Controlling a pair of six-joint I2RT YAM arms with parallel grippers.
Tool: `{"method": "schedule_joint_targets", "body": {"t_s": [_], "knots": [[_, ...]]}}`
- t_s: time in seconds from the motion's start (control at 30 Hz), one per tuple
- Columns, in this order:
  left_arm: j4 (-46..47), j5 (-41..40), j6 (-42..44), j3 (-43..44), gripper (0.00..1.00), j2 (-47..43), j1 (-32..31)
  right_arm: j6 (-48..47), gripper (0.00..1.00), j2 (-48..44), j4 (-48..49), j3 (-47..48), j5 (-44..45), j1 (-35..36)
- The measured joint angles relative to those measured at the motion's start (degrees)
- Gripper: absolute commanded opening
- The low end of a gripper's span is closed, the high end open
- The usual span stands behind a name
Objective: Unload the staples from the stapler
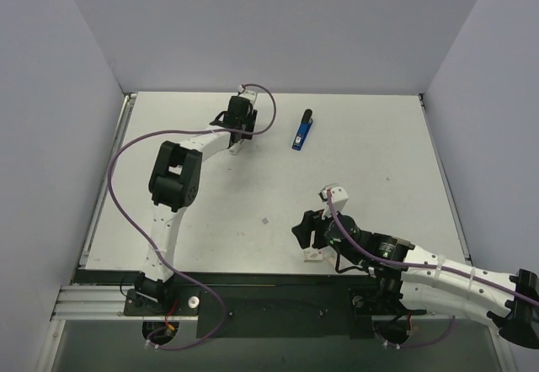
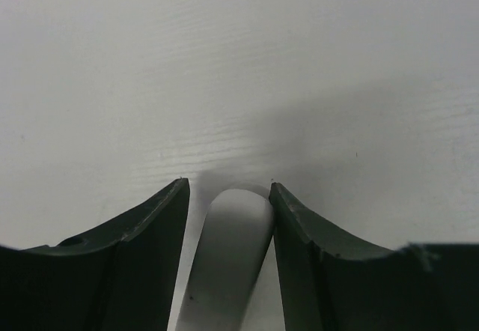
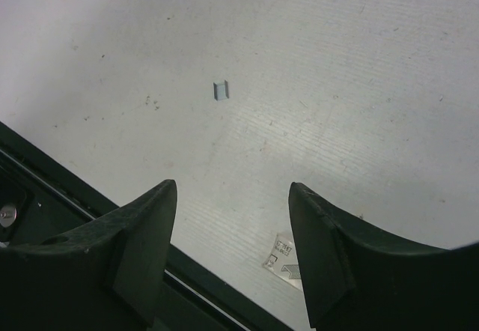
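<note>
Stapler (image 1: 302,130) near released left end effector (image 2: 228,196), well apart from released right end effector (image 3: 232,192), both empty

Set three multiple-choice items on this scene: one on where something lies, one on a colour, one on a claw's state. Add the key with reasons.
1. Where is the stapler?
A. On the far part of the table
B. Beside the right arm's base
C. In the right claw

2. What colour is the stapler?
A. Red
B. Blue and black
C. Yellow

3. The right claw is
A. shut on the stapler
B. open and empty
C. shut on a staple

Key: 1 A, it lies near the back wall; 2 B, blue body with a black top; 3 B, bare table shows between the jaws.
</note>
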Motion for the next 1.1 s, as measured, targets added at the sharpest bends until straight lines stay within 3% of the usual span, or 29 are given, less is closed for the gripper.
{"method": "schedule_joint_targets", "body": {"t_s": [0.3, 0.73, 0.93, 1.1], "knots": [[0.07, 0.42, 0.48, -7.76, 0.68, -8.31, 0.04, 0.09, 0.60, 1.57, -2.45, 2.67, 0.02, 0.42], [1.07, -0.22, -9.46, -23.19, 0.71, -39.21, -0.24, -4.83, 0.67, 12.79, -8.28, 12.13, -0.20, 0.61], [1.51, 1.09, -15.89, -40.13, 0.71, -56.00, -3.52, -7.48, 0.67, 22.05, -9.75, 18.47, -1.62, -0.24], [2.75, 2.97, -21.00, -55.65, 0.71, -70.38, -8.04, -8.52, 0.67, 24.65, -10.23, 19.61, -3.34, -4.46]]}}
